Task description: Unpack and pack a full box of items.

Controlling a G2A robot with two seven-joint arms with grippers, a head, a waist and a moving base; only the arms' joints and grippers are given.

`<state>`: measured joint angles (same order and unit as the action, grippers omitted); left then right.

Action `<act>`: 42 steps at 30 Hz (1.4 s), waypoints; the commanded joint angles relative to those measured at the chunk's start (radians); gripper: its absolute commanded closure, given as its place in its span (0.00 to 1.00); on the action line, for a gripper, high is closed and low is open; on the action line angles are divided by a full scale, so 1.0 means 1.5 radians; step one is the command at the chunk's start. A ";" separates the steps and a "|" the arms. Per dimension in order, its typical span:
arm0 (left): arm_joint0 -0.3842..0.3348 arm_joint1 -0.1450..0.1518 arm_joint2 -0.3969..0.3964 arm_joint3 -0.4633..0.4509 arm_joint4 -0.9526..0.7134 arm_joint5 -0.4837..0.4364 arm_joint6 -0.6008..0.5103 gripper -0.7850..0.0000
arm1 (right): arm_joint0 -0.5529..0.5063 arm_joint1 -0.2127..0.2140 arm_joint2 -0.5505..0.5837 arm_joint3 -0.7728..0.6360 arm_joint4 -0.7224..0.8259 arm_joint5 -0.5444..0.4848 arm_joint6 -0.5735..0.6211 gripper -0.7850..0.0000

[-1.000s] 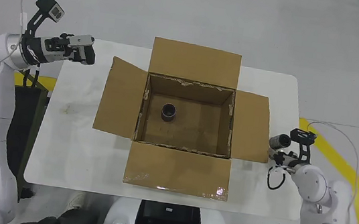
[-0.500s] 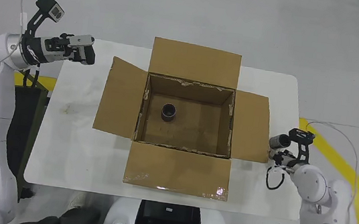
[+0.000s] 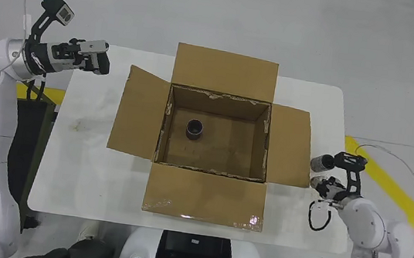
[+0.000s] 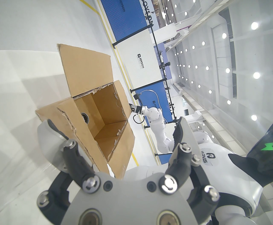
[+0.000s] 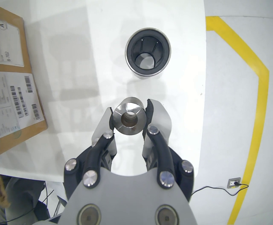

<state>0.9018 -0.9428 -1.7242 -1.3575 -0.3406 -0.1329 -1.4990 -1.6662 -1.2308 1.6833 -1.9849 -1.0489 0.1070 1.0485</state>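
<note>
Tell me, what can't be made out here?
Top view: the dark part in the box is too small to identify; in the left wrist view the box wall half hides it.
Right wrist view: the metal sleeve in the right gripper hides whether it touches the table.
Same view: the flap labels are cut off by the edge.

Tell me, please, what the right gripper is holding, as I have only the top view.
Observer: The right gripper is shut on a short metal sleeve with a bore through it.
Operator: Is anything lying close to it?
Observer: A black-lined bearing sits on the table ahead of that gripper, apart from the sleeve.
Operator: And the left gripper?
Observer: The left gripper is open and empty, facing the cardboard box.
</note>
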 commanded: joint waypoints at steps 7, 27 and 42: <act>0.000 0.000 0.000 0.000 0.000 0.000 0.000 0.00 | -0.042 0.003 0.012 -0.094 -0.021 0.003 -0.015 1.00; 0.000 0.000 0.000 0.000 0.000 0.000 0.000 0.00 | 0.095 0.007 -0.088 -0.220 -0.098 -0.006 0.013 1.00; 0.000 0.000 0.000 0.000 0.000 0.000 0.000 0.00 | 0.317 -0.023 -0.415 -0.122 -0.168 0.007 0.029 1.00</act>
<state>0.9018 -0.9428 -1.7242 -1.3575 -0.3406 -0.1329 -1.4990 -1.2124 -1.2608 1.0934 -2.1899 -1.3022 0.1137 1.0908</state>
